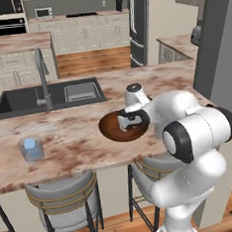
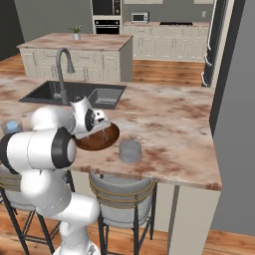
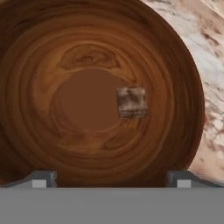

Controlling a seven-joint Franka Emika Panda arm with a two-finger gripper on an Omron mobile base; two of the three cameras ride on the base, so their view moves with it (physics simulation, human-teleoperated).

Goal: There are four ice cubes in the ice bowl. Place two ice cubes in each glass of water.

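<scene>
The gripper hung directly above the ice bowl, pointing down into it; in the hand view its two dark fingertips stood wide apart at the bottom edge with nothing between them, so the jaws were spread and empty. One ice cube lay on the bowl floor, just right of centre in that view, taking on the brown of the wood beneath it and well clear of both fingertips; no other cube could be made out in the bowl. In the left base view the gripper sat low over the ice bowl, the arm's wrist covering the bowl's right half. In the right base view the gripper tilted down over the ice bowl, which rested on the marbled counter near its front edge. One glass of water stood just beside the bowl on its right in that view, apart from it. The other glass of water stood well apart to the left, near the counter's front edge, with pale-blue contents whose count could not be told. Behind the bowl were the dark sink and its faucet; grey stools stood under the counter overhang
</scene>
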